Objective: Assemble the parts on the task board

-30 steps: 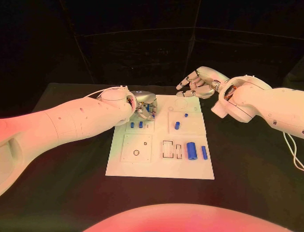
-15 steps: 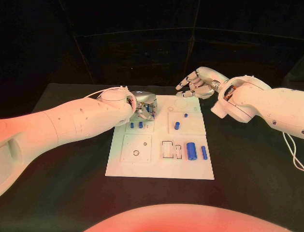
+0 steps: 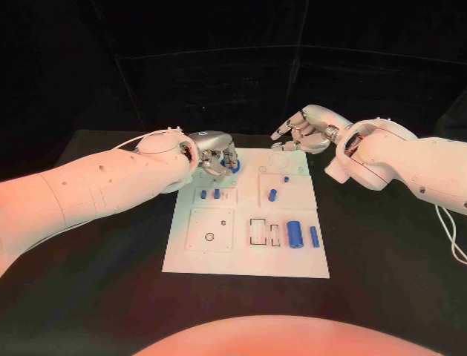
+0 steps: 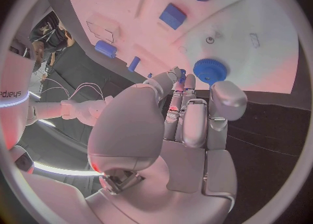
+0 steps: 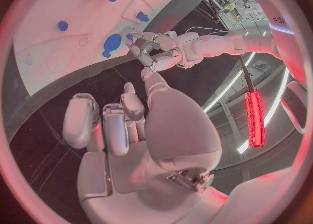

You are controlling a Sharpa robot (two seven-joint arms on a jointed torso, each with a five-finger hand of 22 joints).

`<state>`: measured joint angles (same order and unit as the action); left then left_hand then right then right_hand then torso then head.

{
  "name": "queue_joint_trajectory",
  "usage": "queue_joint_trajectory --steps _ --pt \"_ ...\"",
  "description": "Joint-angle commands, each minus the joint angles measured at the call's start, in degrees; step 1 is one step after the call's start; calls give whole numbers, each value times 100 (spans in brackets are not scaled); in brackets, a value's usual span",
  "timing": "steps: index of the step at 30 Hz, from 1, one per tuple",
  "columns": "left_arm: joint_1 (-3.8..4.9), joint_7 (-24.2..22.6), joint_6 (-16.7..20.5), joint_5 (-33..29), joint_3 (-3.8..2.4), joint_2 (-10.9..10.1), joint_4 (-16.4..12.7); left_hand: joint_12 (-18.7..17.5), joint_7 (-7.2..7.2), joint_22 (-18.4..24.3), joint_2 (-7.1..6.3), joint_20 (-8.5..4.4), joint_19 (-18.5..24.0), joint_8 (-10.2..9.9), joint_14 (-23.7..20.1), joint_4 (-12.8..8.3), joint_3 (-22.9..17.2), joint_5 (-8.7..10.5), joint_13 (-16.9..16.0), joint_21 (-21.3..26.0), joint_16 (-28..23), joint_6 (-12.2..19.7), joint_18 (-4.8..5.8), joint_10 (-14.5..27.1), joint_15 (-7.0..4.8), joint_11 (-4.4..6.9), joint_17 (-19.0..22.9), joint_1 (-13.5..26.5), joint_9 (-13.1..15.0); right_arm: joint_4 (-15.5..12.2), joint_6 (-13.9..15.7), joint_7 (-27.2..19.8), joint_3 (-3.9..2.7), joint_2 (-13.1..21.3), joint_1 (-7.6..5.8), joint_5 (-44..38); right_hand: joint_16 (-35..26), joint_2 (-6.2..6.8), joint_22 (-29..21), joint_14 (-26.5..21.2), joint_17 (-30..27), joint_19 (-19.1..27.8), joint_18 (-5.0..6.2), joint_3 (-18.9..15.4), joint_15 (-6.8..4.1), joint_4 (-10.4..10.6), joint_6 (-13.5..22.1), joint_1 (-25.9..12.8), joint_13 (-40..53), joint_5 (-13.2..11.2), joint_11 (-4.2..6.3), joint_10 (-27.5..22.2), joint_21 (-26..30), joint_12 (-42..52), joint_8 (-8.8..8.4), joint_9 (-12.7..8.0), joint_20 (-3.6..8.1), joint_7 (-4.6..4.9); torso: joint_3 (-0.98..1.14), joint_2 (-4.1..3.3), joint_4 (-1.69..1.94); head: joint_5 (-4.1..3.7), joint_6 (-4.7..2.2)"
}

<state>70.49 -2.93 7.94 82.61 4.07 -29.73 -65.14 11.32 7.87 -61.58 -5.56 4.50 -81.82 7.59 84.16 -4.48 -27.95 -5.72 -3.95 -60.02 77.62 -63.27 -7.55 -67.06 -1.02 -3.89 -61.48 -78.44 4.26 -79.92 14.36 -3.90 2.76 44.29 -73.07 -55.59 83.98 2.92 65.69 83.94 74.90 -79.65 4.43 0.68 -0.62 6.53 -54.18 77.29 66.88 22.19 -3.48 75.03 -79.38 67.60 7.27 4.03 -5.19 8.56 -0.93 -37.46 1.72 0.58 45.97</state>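
Note:
The white task board [image 3: 244, 256] lies mid-table. My left hand [image 3: 211, 152] hovers over its far left corner with fingers curled. A round blue gear [image 3: 233, 165] sits on the board just beyond the fingertips [image 4: 185, 85]; the left wrist view shows the gear [image 4: 210, 70] flat on the board [image 4: 261, 51]. Small blue pegs [image 3: 210, 193] and a short peg [image 3: 273, 193] stand mid-board. A thick blue cylinder [image 3: 294, 231] and a slim one [image 3: 313, 234] lie near the right edge. My right hand [image 3: 308, 127] hangs beyond the far edge, fingers loosely curled, holding nothing.
Rectangular slots [image 3: 260, 230] and a small ring hole [image 3: 210, 235] mark the near half of the board. The black table [image 3: 94, 282] surrounds it. In the right wrist view, my left hand [image 5: 159, 51] shows beside the gear [image 5: 112, 42].
My left hand has lifted slightly over the board's far left corner, uncovering more of the blue gear there. The right hand has barely moved.

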Motion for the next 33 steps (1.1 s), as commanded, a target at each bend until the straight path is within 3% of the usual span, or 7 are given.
queue_joint_trajectory --steps 1,5,8,9,12,33 --pt "5 -125 266 -152 -61 -127 -125 -33 31 -7 -23 13 6 -33 107 5 -25 11 0 -17 35 26 101 -14 14 -24 7 26 -7 -1 -6 -56 -3 4 -11 16 -22 -42 -1 373 477 29 27 -30 -46 6 -14 14 6 22 16 -16 36 15 37 -8 21 -12 -3 -4 0 26 2" --pt "6 -107 211 -220 -141 -376 -293 -44 31 -13 -34 15 6 -38 105 3 -29 13 -1 -21 33 22 101 -22 16 -25 17 41 -7 2 -10 -56 -3 20 -10 16 -22 -42 -1 373 477 29 27 -30 -46 6 -14 14 6 22 16 -16 36 15 37 -8 21 -12 -3 -2 8 23 5" --pt "7 -86 123 -286 -166 -520 -345 -50 30 -20 -41 16 5 -40 105 2 -31 14 -3 -27 35 16 102 -29 17 -25 18 52 -7 4 -11 -55 -3 30 -10 16 -22 -42 -1 373 477 29 27 -30 -46 6 -14 14 6 22 16 -16 36 15 37 -8 21 -12 -5 0 19 16 9" --pt "7 -80 87 -301 -170 -558 -351 -50 30 -20 -41 16 5 -40 105 2 -31 14 -3 -27 35 16 102 -29 17 -25 18 52 -7 5 -11 -55 -3 31 -10 16 -22 -42 -1 373 477 29 27 -30 -46 6 -14 14 6 22 16 -16 36 15 37 -8 21 -12 3 -5 -1 35 3" --pt "6 -85 -11 -327 -177 -621 -338 -54 29 -30 -45 17 3 -41 104 1 -33 15 -4 -37 35 11 104 -35 17 -24 21 60 -6 9 -13 -56 -3 27 -10 16 -22 -42 -1 373 477 29 27 -30 -46 6 -14 14 6 22 16 -16 36 15 37 -8 21 -12 2 -7 -1 51 2" --pt "-112 -85 -387 -227 -111 -436 35 -70 21 -47 -67 19 3 -51 102 -17 -41 17 -8 -50 37 4 105 -58 15 -18 27 67 -7 9 -24 -61 -2 24 -8 16 -22 -42 -1 373 477 29 27 -30 -46 6 -14 14 6 22 16 -16 36 15 37 -8 21 -12 4 -11 -18 95 11"
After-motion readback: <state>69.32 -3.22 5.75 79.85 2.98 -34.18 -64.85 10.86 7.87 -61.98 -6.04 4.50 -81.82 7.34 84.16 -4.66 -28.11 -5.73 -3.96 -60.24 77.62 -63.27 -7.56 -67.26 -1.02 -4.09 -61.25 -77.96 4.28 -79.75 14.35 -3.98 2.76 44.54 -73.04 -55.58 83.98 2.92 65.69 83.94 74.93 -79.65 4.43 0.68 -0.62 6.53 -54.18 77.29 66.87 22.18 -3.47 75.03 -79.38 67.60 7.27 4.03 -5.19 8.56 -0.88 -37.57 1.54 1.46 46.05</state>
